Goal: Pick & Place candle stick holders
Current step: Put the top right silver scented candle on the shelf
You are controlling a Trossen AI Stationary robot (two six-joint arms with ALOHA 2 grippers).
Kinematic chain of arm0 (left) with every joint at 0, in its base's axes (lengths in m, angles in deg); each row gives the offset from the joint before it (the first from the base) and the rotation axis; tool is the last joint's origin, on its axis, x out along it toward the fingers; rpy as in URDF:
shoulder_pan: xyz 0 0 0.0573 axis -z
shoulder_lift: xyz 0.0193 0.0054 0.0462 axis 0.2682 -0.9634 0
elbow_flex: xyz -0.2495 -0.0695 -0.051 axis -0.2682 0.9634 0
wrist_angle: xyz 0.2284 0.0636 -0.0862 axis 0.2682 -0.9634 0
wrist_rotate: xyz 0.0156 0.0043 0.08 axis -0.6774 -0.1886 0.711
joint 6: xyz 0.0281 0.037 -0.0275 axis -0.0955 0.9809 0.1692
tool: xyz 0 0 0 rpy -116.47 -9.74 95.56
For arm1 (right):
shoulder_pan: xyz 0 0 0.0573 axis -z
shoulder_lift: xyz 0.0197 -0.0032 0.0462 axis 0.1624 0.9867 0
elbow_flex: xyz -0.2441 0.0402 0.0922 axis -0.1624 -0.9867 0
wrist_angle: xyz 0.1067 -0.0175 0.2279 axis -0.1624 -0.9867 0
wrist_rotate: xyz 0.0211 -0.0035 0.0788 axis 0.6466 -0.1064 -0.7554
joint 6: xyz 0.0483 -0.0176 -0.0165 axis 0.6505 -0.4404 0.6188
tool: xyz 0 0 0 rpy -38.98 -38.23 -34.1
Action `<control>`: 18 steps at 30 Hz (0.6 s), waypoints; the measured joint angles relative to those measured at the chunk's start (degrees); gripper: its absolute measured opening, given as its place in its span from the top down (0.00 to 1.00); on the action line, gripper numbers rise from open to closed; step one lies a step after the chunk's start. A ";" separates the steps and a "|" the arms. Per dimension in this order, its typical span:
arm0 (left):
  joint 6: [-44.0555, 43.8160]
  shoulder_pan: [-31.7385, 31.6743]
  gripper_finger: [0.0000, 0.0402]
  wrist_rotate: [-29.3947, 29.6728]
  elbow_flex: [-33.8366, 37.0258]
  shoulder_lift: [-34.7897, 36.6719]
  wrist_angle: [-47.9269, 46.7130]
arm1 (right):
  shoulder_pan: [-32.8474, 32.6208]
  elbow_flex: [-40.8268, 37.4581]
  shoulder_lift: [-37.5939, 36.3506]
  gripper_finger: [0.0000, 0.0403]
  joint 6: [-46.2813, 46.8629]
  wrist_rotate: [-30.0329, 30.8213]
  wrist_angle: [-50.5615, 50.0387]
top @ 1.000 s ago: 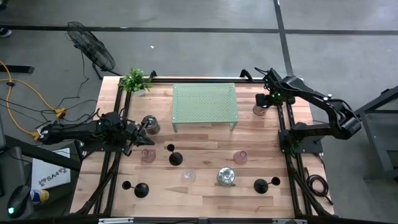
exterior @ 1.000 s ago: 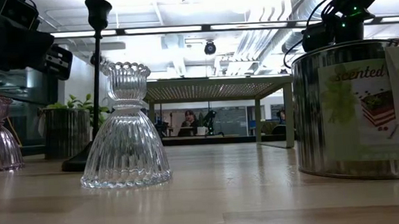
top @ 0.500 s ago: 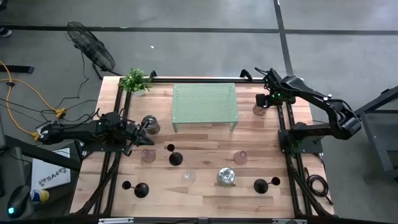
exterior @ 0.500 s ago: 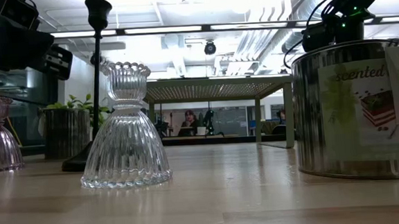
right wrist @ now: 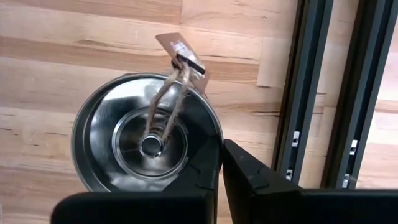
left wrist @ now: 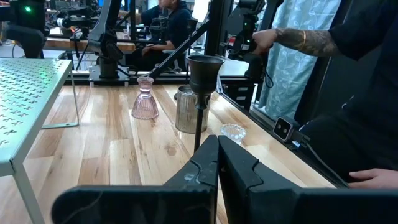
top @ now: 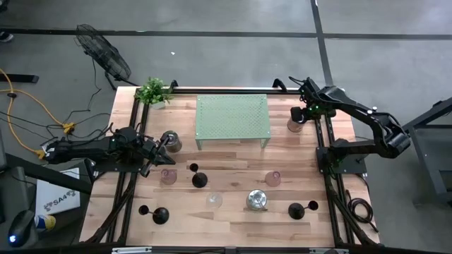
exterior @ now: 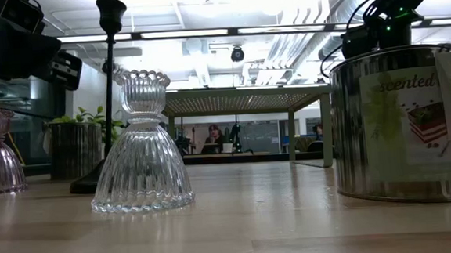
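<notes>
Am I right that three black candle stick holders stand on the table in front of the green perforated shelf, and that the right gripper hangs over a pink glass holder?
Not quite. The three candle stick holders do stand in front of the green perforated shelf, but the right gripper hangs over a silver tin with a tag on string. The right wrist view shows this.

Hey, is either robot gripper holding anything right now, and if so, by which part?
Yes, the silver tin is held by its rim. The right gripper is shut on the rim of the silver tin, one finger inside and one outside. The left gripper is shut and empty.
</notes>
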 joint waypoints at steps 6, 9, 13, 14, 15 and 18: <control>0.01 0.01 1.00 0.00 0.00 -0.01 0.02 | 0.00 1.84 0.57 0.99 -0.49 -0.64 -1.92; 0.00 0.01 1.00 0.00 0.00 -0.01 0.01 | -0.02 1.84 0.54 0.99 -0.69 -0.79 -2.15; 0.00 0.02 1.00 0.00 0.00 0.00 0.02 | -0.04 1.86 0.52 0.99 -1.22 -0.96 -2.26; 0.00 0.01 1.00 0.00 0.00 -0.02 0.00 | -0.04 1.84 0.50 0.99 -1.22 -0.93 -2.26; 0.00 0.00 1.00 0.00 0.00 -0.02 0.02 | -0.03 1.86 0.50 0.99 -1.25 -0.96 -2.26; 0.00 0.00 1.00 0.00 0.00 -0.01 0.01 | -0.04 1.86 0.48 0.99 -1.53 -0.92 -2.20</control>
